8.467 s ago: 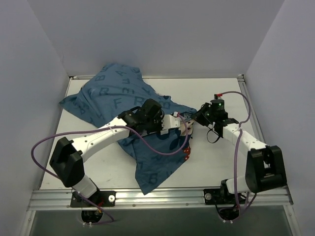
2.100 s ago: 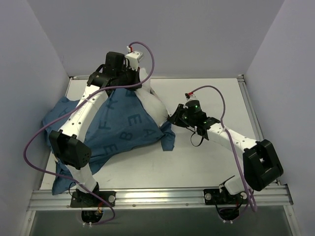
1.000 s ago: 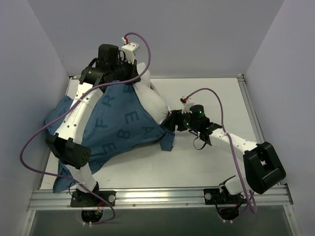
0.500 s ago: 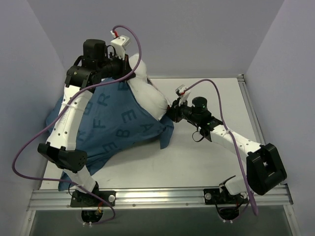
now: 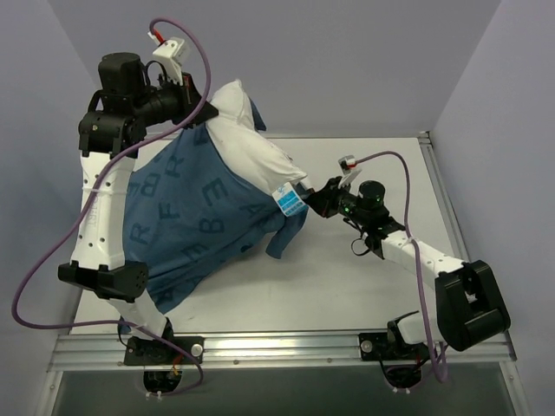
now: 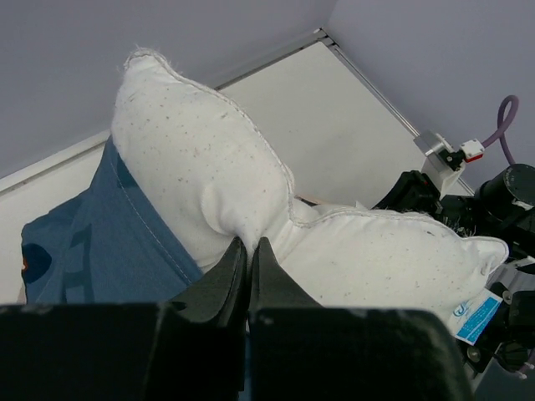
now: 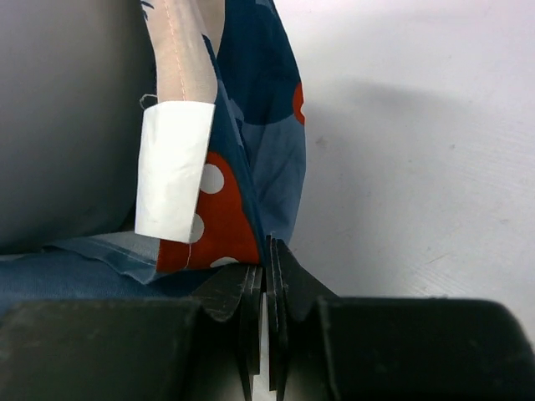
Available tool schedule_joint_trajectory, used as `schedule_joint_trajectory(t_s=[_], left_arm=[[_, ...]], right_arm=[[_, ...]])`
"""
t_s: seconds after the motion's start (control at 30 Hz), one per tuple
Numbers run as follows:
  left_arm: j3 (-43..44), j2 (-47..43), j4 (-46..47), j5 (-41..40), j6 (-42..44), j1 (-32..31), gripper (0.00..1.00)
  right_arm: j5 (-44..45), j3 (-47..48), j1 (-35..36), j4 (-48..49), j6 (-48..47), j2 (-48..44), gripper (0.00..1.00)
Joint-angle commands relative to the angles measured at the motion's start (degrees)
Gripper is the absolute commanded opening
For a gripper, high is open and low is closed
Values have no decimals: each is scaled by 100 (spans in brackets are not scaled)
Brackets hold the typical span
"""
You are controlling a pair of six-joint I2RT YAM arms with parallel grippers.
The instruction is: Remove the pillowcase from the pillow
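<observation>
Holds the large plump white plain-fabric pillow [image 5: 247, 143] raised toward eleven o'clock in the overhead view, pinched by the left gripper [image 5: 198, 94]. Shows from the left wrist as two dark fingers [image 6: 224, 280] pressed together on a puckered fold of the bare white end. Kept high, by the look of it, to let gravity and the opposite pull draw the cover down and off.

Drapes the large dark blue fabric pillowcase [image 5: 186, 204], printed with lighter blue letters, from the lifted pillow down toward seven o'clock, over the left part of the white tabletop [image 5: 381, 277]. Leaves bare the upper end of the pillow and the corner at three o'clock, with a small blue-and-white tag [image 5: 290, 201] on show there.

Anchors the cover's open edge low at three o'clock with the right gripper [image 5: 316, 199], just beside that tag. Clamps shut there: from the right wrist, blue hem with a red white-dotted patch [image 7: 219, 221] running straight into the closed tips, a white cloth label [image 7: 171, 171] hanging at ten o'clock of them. Set opposite the lifting arm, presumably, to keep the hem down.

Seems partly done, with the lower stretch of the pillow not yet uncovered. Calls for more separation along the eleven-to-three line. Risks a slip at either thin pinch.
</observation>
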Motion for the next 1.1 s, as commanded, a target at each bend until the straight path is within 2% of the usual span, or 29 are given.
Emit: schedule_joint_trajectory(t_s=[0.0,0.03,0.07,0.1,0.17,0.2,0.27,0.3,0.43,0.47,0.57,0.73,0.87,1.07], left_arm=[[67,-290,729,155,-195,49,2],[-22,-290,764,120,-195,14,2],[-118,-298,773,68,-117,-30,2],[-319,-298,782,-55,-81,-144,2],[-514,-316,825,-170,67,-267,2],[-689,-316,843,-257,103,-329,2],[-830,-307,869,-302,173,-505,2],[-935,-290,887,-346,183,-619,2],[-1016,-263,896,-460,279,-874,2],[-1007,-246,905,-460,279,-901,2],[-972,-237,896,-469,262,-962,2],[-963,-246,887,-460,271,-1006,2],[-972,-281,887,-460,271,-1015,2],[-937,-281,870,-452,279,-1015,2]], right_arm=[[-9,-128,75,53,347,210,0],[-26,-24,102,-96,330,220,6],[-35,55,102,-272,260,194,21],[8,161,93,-743,199,132,48],[262,564,14,-1708,-64,-280,63],[647,714,-99,-2028,-144,-455,81],[756,1222,-275,-2712,-302,-922,90],[625,1417,-467,-2908,-442,-1071,93],[256,2603,-566,-3911,-804,-958,93],[150,2936,-549,-4025,-752,-871,99],[-202,3237,-312,-3790,-532,-730,100],[-175,3457,724,-3307,-312,-326,100],[-387,3563,972,-2990,-119,17,100],[-421,3107,1051,-2787,22,18,100]])
